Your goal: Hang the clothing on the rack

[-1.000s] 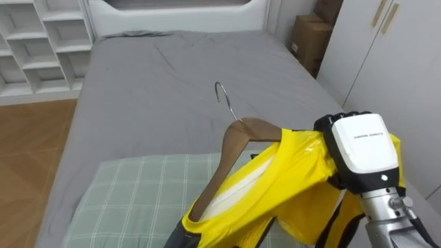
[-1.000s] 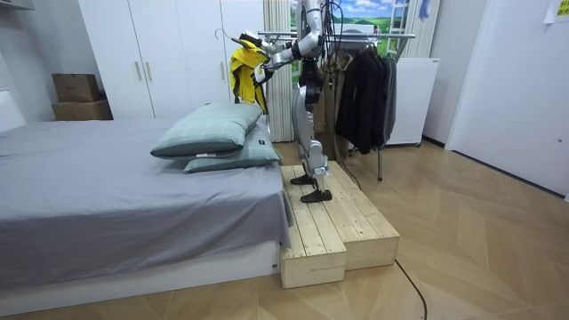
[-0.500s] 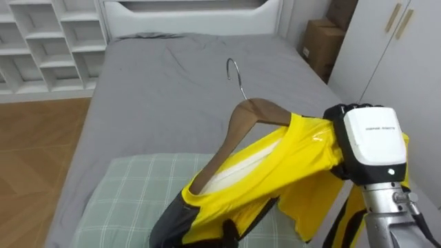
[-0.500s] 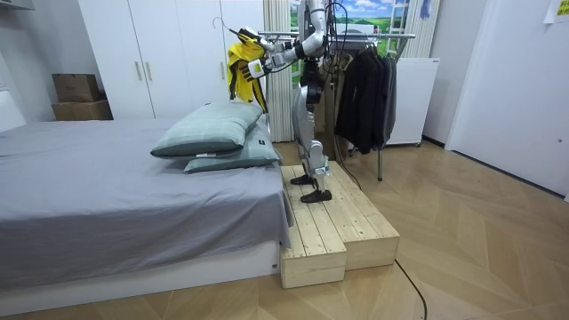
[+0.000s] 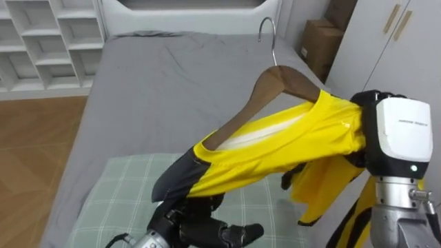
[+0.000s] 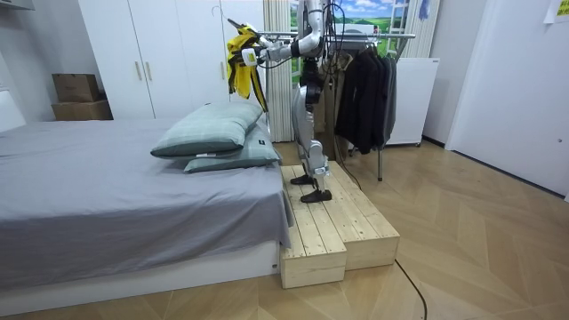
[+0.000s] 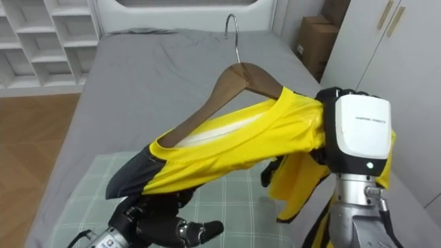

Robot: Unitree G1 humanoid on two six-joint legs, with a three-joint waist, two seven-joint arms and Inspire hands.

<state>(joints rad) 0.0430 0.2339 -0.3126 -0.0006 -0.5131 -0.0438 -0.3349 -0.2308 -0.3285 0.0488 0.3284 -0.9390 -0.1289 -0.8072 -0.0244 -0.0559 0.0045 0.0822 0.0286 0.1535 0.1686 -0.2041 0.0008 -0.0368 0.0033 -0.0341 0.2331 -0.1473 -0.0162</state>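
Note:
A yellow garment (image 5: 275,148) with a dark sleeve end (image 5: 172,182) hangs on a wooden hanger (image 5: 275,83) whose metal hook (image 5: 267,31) points up. My right hand (image 5: 403,131) is shut on the garment's right shoulder, over the hanger's end. My left hand (image 5: 200,231) sits low in the left eye view, its fingers open under the dark lower end of the cloth. In the room view I stand on a wooden platform (image 6: 333,236) beside the bed, holding the garment (image 6: 242,62) up at chest height.
Below lie a checked green pillow (image 5: 110,200) and the grey bed (image 5: 158,89). A clothes rack with dark garments (image 6: 364,89) stands behind me. White wardrobes (image 6: 169,53), cardboard boxes (image 5: 320,41) and white shelves (image 5: 48,41) line the walls.
The hanger and garment have risen and tilted closer to level. My left hand has come into view under the dark end of the cloth.

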